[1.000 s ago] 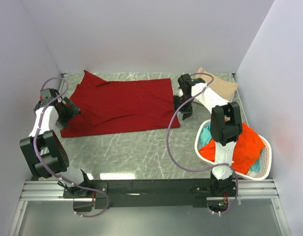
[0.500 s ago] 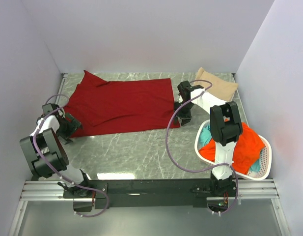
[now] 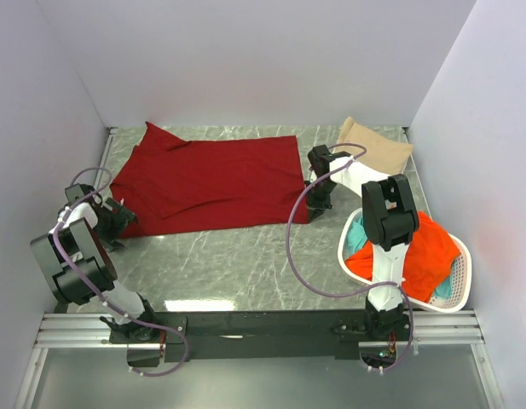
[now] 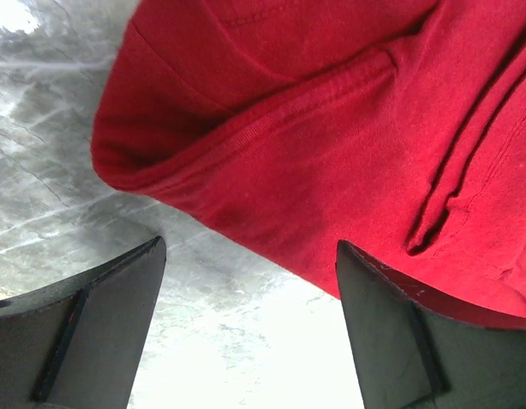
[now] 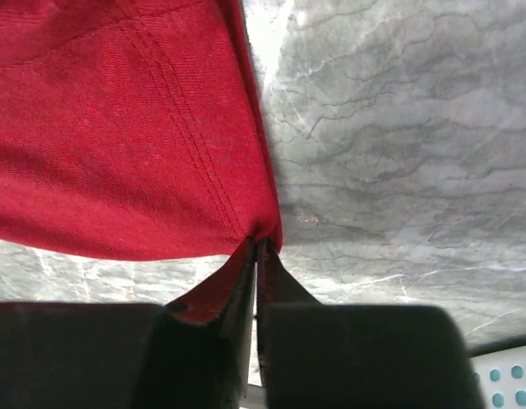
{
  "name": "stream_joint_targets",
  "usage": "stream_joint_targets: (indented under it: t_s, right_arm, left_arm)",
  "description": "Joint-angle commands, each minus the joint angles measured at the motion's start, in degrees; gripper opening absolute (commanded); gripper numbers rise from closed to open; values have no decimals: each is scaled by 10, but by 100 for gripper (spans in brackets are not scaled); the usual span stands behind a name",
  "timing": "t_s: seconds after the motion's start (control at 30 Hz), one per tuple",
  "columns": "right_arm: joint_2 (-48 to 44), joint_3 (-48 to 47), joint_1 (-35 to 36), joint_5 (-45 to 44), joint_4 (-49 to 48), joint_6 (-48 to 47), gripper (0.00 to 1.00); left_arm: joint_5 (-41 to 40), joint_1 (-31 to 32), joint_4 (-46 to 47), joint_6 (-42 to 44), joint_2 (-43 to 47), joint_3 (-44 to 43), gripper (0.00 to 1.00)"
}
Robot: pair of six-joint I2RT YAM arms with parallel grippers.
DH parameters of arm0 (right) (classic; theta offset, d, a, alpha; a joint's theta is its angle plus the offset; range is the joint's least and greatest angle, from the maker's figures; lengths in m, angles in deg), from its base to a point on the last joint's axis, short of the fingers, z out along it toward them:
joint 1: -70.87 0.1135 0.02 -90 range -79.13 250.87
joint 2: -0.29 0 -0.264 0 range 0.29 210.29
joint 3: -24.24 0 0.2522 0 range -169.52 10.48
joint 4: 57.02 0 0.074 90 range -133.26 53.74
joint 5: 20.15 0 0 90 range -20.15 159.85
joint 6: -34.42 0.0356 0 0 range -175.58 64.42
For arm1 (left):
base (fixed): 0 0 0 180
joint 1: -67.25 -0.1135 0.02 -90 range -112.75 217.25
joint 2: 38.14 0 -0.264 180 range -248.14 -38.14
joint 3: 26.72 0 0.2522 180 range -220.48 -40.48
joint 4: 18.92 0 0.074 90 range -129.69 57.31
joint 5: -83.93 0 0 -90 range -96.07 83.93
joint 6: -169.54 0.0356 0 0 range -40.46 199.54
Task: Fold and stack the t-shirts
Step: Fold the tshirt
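A dark red t-shirt lies spread flat across the back of the table. My right gripper is shut on its near right hem corner; in the right wrist view the jaws pinch the stitched corner of the red cloth. At the shirt's near left corner my left gripper stands open. In its wrist view the gripper straddles the folded red edge, with bare table under the jaws. A folded tan t-shirt lies at the back right.
A white oval laundry basket stands at the right, beside the right arm. It holds an orange-red shirt and a teal one. White walls close in the table on the left, back and right. The marbled tabletop shows in front of the red shirt.
My right gripper has shut on the red shirt's near right corner. My left gripper has moved nearer and lower along the left edge, down to the near left corner, and has stayed open.
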Motion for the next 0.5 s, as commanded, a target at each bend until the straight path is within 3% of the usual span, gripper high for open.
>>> stream_joint_targets:
  t_s: [0.0, 0.47]
  right_arm:
    - [3, -5, -10, -18, -3, -4, 2]
    - [1, -41, -21, -62, 27, -8, 0]
  left_arm:
    - [-4, -12, 26, 2, -23, 10, 88]
    - [-18, -27, 39, 8, -46, 19, 89]
